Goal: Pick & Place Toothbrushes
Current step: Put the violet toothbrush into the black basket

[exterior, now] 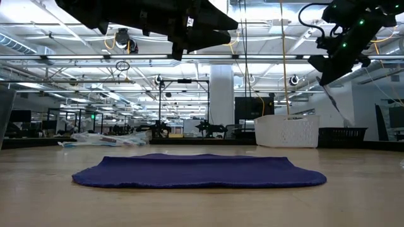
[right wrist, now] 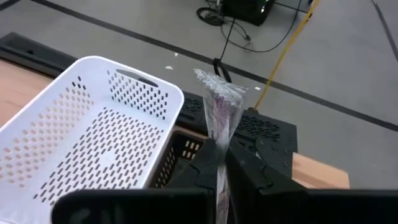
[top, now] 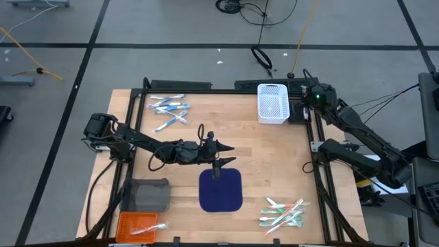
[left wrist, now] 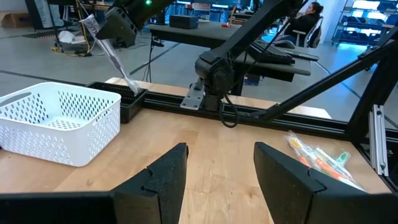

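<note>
My right gripper (right wrist: 222, 163) is shut on a toothbrush in a clear wrapper (right wrist: 219, 115), raised beside the white basket (top: 272, 103) at the table's far right. The same toothbrush (exterior: 336, 104) slants down below that gripper (exterior: 341, 53) in the low view. A pile of blue-and-white toothbrushes (top: 168, 108) lies at the far left, and a pile of green and orange ones (top: 282, 213) at the near right. My left gripper (left wrist: 217, 177) is open and holds nothing, hovering above the far edge of the navy mat (top: 221, 190). My right gripper pinches the wrapped toothbrush between its two fingers, a short way back from the wrapper's crimped end (right wrist: 217, 84), which sticks out past the fingertips. The fingers slant downward. The toothbrush is lifted clear, and its long part (left wrist: 118, 59) hangs slanting below the gripper.
A grey bin (top: 147, 194) and an orange bin (top: 140, 223) holding a toothbrush sit at the near left. A black frame (top: 206, 88) runs round the table. Bare wood lies between the basket and the mat.
</note>
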Robot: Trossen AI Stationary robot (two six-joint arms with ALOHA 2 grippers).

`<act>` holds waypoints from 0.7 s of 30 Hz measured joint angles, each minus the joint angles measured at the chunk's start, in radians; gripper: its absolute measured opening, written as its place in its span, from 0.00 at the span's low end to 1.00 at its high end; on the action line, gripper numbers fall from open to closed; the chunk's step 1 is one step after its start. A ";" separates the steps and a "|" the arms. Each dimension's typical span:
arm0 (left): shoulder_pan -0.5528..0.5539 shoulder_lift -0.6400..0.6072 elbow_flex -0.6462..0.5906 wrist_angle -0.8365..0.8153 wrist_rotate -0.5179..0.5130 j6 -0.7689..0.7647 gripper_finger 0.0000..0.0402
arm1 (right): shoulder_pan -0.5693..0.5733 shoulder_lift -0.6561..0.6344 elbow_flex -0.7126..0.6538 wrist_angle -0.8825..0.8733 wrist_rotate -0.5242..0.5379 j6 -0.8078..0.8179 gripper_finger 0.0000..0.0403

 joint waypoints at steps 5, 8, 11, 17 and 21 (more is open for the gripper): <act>0.000 0.000 0.000 0.000 0.000 0.000 0.47 | 0.000 0.000 0.000 -0.004 -0.001 0.008 0.02; 0.000 0.000 0.000 0.000 0.000 0.000 0.47 | 0.000 0.004 0.000 -0.008 0.000 0.010 0.02; 0.000 0.000 0.000 0.000 0.000 0.000 0.47 | 0.000 0.005 0.000 -0.017 0.001 0.011 0.02; 0.000 0.000 0.000 -0.001 0.000 0.000 0.47 | 0.000 0.006 -0.019 -0.016 0.022 0.000 0.02; 0.000 0.000 0.000 -0.001 0.000 0.000 0.47 | 0.000 0.006 -0.041 0.008 0.027 0.002 0.02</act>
